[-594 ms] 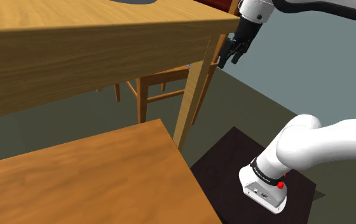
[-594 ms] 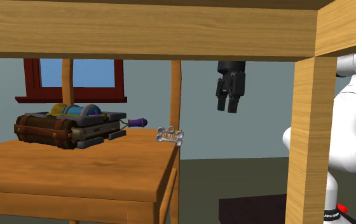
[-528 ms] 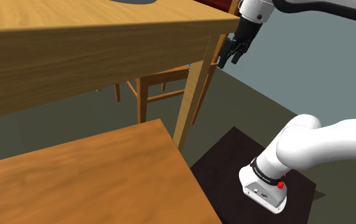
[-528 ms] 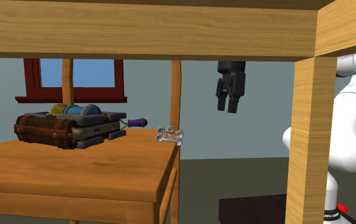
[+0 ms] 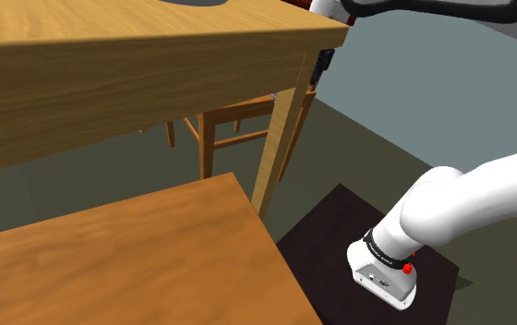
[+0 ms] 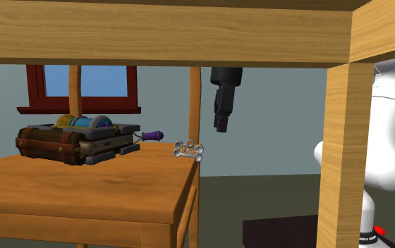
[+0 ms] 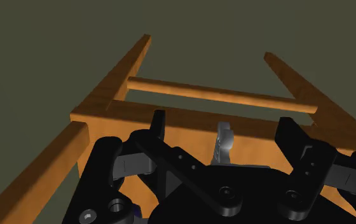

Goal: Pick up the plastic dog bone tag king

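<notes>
The small silver-grey bone-shaped tag (image 6: 189, 150) appears to stand upright at the right rim of the brown wooden chair seat (image 6: 83, 187). It is right of a dark brown strapped case (image 6: 65, 141) and beyond the large wooden table (image 6: 189, 35). Your black gripper (image 6: 221, 128) hangs above and slightly right of the tag, apart from it, fingers spread and empty. In the wrist view the tag lines up between them. Expect it to be light, rigid and slick, easily knocked off the rim. Close across its thin flat faces, at the narrow waist.
</notes>
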### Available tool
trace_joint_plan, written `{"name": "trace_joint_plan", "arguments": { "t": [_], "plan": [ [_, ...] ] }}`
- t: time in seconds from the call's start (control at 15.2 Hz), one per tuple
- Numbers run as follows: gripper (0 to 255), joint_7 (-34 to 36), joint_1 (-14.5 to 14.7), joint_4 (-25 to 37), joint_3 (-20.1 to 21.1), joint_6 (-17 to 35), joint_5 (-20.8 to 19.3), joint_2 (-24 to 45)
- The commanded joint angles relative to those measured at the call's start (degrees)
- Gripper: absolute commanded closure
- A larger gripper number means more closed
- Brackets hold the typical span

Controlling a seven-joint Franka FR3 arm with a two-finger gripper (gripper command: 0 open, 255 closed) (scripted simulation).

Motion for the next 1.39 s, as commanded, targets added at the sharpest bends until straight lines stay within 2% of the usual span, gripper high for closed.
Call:
{"name": "trace_joint_plan", "arguments": {
  "t": [0.0, 0.26, 0.73, 0.92, 0.99, 1.32],
  "plan": [
    [0, 2.0, -0.5, 3.7, 0.9, 1.4, -0.7, 4.9],
    [0, 5.6, -1.3, 11.0, 2.2, 3.1, -2.4, 13.7],
    [0, 5.9, -1.2, 5.5, 2.2, 8.5, -2.5, 13.6],
    [0, 5.9, -1.2, 5.0, 2.2, 9.0, -2.5, 13.6],
    [255, 5.9, -1.2, 5.0, 2.2, 9.0, -2.5, 13.6],
    [255, 5.9, -1.2, 5.0, 2.2, 9.0, -2.5, 13.6]
  ]
}}
